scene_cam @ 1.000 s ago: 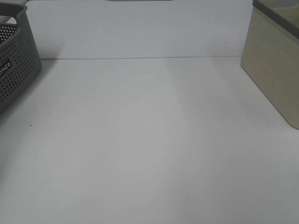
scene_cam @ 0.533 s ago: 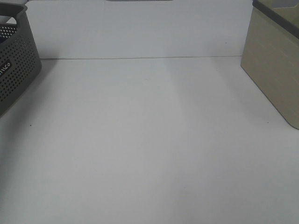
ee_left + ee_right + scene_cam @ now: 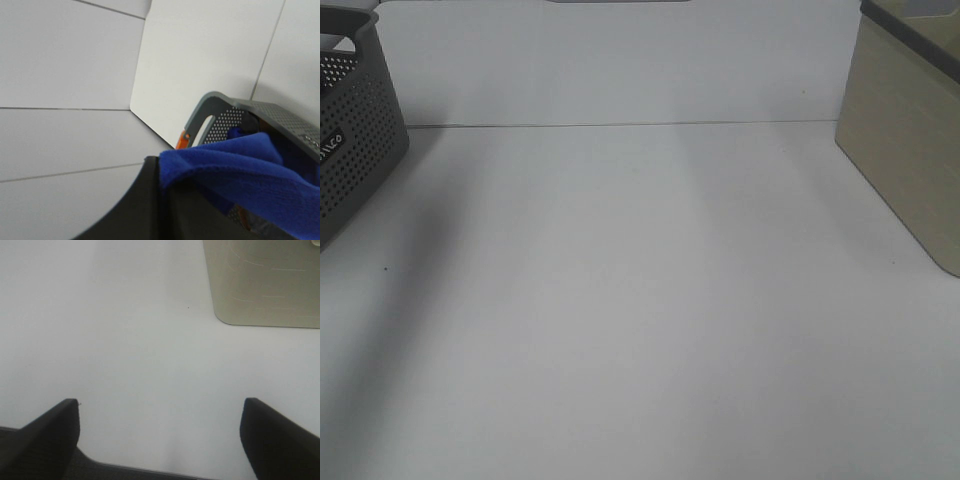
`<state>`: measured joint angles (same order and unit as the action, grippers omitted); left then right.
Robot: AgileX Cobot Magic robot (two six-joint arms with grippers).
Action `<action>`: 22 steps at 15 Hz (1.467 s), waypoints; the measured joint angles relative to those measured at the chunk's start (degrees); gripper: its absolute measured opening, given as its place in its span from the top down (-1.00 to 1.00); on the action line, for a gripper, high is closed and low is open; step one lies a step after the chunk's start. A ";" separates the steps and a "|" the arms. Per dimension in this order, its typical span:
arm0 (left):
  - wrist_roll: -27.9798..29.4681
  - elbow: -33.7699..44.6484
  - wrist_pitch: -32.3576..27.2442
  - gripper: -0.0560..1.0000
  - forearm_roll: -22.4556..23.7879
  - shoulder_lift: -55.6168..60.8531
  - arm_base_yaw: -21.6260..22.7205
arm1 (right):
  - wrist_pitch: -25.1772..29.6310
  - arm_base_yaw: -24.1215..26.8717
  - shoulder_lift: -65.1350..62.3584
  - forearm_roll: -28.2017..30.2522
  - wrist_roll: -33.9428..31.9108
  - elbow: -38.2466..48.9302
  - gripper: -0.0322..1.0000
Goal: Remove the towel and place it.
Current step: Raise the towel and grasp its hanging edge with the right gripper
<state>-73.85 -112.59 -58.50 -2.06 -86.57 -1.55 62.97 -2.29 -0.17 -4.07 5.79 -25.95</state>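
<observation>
Change: a shadow [image 3: 410, 260] now spreads beside your grey basket [image 3: 360, 140], which stays put | your left gripper [image 3: 161, 175] is clamped on the towel [image 3: 240, 170], likely lifting it out | your right gripper [image 3: 162, 435] hangs with jaws apart, idle

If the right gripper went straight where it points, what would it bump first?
Probably the plain white tabletop; the open right gripper has nothing before it. The beige rectangular box sits aside.

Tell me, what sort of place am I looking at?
Probably a staged test bench, not a home: a plain white table, a grey basket and a beige bin at its sides, a blue towel at the basket, and white panels behind.
</observation>
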 joint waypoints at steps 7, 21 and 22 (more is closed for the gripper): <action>0.00 0.00 -10.83 0.89 -1.15 5.04 -10.03 | -0.11 0.00 0.46 -1.38 0.29 -0.17 -0.70; -2.18 0.00 -11.17 0.89 -11.69 5.04 -16.56 | -7.51 0.00 55.18 -85.31 90.01 -1.38 -0.70; -2.23 0.00 -11.17 0.89 -11.86 5.04 -17.42 | -4.70 0.00 60.85 -87.89 95.63 -1.43 -0.70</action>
<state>-76.09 -112.59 -69.67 -13.92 -81.53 -18.96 58.27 -2.29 60.68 -91.96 101.41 -27.39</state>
